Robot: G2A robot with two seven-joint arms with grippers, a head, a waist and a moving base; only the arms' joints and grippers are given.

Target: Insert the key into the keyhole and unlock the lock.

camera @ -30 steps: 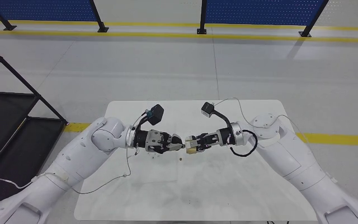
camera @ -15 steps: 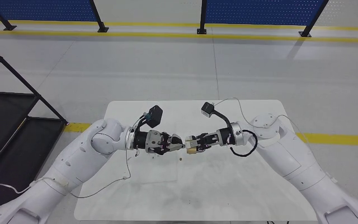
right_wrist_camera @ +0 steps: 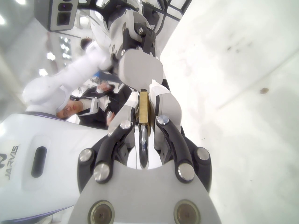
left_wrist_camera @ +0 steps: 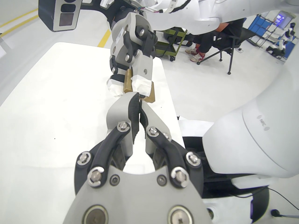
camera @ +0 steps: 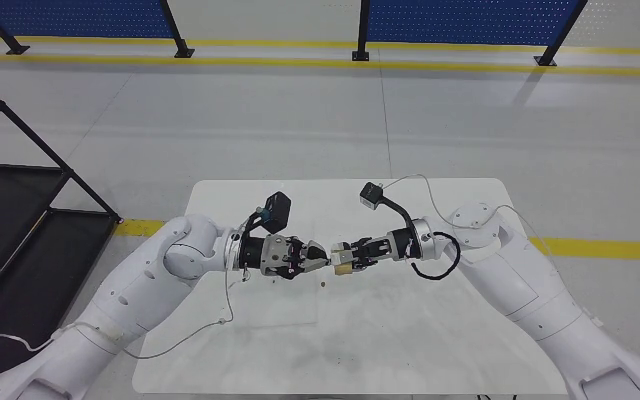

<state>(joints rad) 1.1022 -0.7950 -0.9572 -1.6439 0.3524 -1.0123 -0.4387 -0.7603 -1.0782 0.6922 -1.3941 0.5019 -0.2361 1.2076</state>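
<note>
The left gripper [left_wrist_camera: 139, 99] is seen with its fingertips pressed together on the key [left_wrist_camera: 141, 97], of which only a small tip is shown, set against the brass lock [left_wrist_camera: 127, 83] at the end opposite its shackle [right_wrist_camera: 143, 141]. The lock body is clamped between the padded fingers of the right gripper [right_wrist_camera: 144, 95], and both are held above the white table [camera: 400, 330]

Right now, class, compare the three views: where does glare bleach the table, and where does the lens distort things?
Top view: the table is evenly lit, its edges nearly straight. Left wrist view: wide-angle stretch, the left gripper looms far larger than the lock. Right wrist view: strongest glare, the tabletop almost bleached, yet the lock in the right gripper is plain to see.
</note>
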